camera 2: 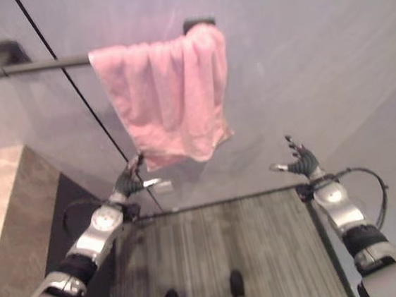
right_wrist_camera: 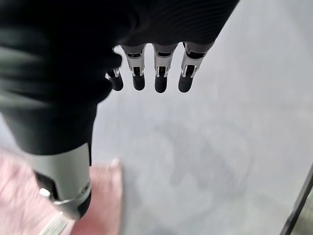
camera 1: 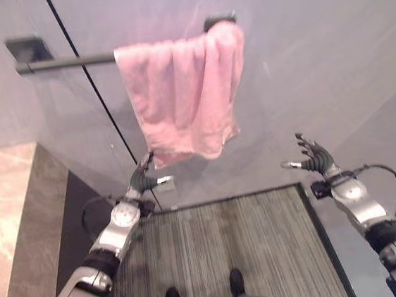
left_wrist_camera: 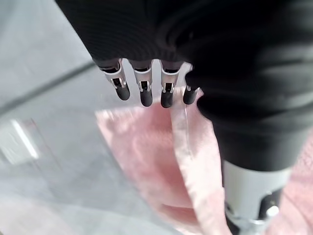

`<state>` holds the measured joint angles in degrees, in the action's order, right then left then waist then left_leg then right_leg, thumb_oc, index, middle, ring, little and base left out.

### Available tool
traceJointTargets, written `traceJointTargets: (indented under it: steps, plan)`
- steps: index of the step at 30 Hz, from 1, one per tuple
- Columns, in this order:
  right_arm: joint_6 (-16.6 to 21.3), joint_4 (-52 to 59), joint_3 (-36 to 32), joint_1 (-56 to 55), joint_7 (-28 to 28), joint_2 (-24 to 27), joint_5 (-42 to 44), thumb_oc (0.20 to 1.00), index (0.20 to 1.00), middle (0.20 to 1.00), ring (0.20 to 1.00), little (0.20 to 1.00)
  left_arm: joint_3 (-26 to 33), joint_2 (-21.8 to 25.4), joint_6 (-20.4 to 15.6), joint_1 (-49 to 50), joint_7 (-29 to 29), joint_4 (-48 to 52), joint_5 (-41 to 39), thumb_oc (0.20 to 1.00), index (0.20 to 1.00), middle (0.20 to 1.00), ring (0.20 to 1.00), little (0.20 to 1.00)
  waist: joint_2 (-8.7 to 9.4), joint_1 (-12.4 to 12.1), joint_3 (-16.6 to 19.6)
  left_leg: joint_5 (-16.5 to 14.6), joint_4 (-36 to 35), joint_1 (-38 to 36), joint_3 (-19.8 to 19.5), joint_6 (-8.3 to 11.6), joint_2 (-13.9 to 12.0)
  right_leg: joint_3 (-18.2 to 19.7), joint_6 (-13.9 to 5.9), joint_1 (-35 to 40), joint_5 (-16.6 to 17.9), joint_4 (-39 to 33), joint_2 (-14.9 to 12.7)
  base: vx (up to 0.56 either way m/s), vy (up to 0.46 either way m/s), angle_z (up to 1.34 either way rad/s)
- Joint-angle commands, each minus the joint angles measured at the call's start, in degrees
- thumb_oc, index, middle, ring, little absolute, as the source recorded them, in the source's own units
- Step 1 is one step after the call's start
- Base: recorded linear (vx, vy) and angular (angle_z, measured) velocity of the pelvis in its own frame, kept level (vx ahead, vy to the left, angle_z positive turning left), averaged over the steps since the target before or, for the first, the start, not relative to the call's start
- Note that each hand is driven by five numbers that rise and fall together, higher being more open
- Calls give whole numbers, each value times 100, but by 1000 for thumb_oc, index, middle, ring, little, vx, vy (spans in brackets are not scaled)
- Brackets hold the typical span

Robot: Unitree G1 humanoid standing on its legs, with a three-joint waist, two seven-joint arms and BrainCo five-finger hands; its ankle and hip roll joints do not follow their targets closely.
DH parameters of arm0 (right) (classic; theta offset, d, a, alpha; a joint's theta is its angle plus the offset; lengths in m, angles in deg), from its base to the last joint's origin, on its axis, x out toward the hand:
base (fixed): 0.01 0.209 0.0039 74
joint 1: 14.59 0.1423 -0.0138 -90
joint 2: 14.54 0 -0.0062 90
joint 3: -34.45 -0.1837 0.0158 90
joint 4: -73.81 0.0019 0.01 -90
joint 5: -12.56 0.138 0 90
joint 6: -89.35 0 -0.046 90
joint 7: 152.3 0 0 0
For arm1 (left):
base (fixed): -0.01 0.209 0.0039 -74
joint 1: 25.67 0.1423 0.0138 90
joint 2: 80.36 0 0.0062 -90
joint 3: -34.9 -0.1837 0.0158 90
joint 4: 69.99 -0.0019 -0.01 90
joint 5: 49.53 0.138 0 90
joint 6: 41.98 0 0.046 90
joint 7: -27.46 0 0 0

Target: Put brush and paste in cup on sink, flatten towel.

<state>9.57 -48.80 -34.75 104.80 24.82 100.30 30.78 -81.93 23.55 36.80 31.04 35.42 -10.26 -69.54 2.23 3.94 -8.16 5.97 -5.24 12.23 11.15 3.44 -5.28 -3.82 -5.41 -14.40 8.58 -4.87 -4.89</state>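
Observation:
A pink towel hangs bunched over the right end of a dark wall rail, its lower edge uneven. My left hand is raised just below the towel's lower left corner, fingers straight, holding nothing; in the left wrist view its fingers point at the pink towel. My right hand is held up to the right of the towel, well apart from it, fingers spread and open. The right wrist view has its fingers before the grey wall, with a pink towel corner to one side.
A grey wall with a thin dark vertical seam stands ahead. A small light fitting sits low on the wall by my left hand. A striped grey mat covers the floor. Beige and dark tiles lie at left.

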Motion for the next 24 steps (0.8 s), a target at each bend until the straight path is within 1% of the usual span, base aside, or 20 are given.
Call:
traceJointTargets:
  steps: [1,5,6,10,11,12,13,16,20,24]
  plan:
    - [124,62,71,127,158,407,494,1000,1000,1000,1000,1000,46,411,-352,-239,52,-136,-254,1000,1000,1000,1000,1000,62,-88,-49,-40,24,-186,-186,116,56,176,-566,-92,526,-13,-320,-42,-12,15]
    - [139,-160,373,836,219,623,901,1000,1000,1000,1000,1000,-219,913,-437,-898,14,-96,-423,1000,1000,1000,1000,1000,40,-171,-157,43,24,86,-243,168,28,143,-591,-324,576,-13,-343,-14,-13,10]
    - [146,-245,420,941,203,631,940,1000,1000,1000,1000,1000,-262,970,-448,-1013,16,-125,-454,1000,1000,1000,1000,1000,31,-176,-171,53,24,120,-247,180,27,132,-589,-354,580,-13,-344,0,0,0]
    - [141,-528,604,1437,185,717,1194,1000,1000,1000,1000,1000,-428,1454,-533,-1456,15,75,-611,1000,1000,1000,1000,1000,7,-267,-232,113,24,234,-279,224,-16,105,-593,-455,606,-13,-348,9,-17,5]
    - [132,-539,612,1471,186,759,1200,1000,1000,1000,1000,1000,-420,1550,-554,-1446,-10,179,-702,1000,1000,1000,1000,1000,1,-288,-237,122,24,245,-299,231,-15,97,-591,-466,603,-13,-349,34,-40,2]
    - [136,-534,656,1550,219,828,1315,1000,1000,1000,1000,1000,-365,1792,-594,-1379,-93,436,-941,1000,1000,1000,1000,1000,-14,-331,-251,127,24,259,-319,247,-29,83,-589,-477,593,-13,-347,0,0,0]
    - [136,-535,660,1554,220,826,1317,1000,1000,1000,1000,1000,-360,1796,-591,-1373,-94,441,-943,1000,1000,1000,1000,1000,-14,-328,-252,127,24,258,-319,248,-30,83,-589,-476,593,-13,-347,34,-26,3]
    - [142,-528,701,1586,271,891,1433,1000,1000,1000,1000,1000,-329,2161,-650,-1186,-220,870,-1169,1000,1000,1000,1000,1000,-34,-396,-287,139,24,241,-316,265,-37,57,-574,-451,570,-13,-349,0,0,0]
    - [147,-590,788,1732,329,920,1604,1000,1000,1000,1000,1000,-419,2423,-675,-1134,-358,1051,-1387,1000,1000,1000,1000,1000,-54,-442,-299,139,24,195,-325,273,-54,34,-550,-421,526,-13,-344,11,-4,3]
    - [151,-454,927,1856,340,900,1784,1000,1000,1000,1000,1000,-627,2461,-687,-1257,-409,1270,-1672,1000,1000,1000,1000,1000,-69,-447,-315,167,24,191,-349,289,-60,1,-535,-409,496,-13,-326,1,-3,2]
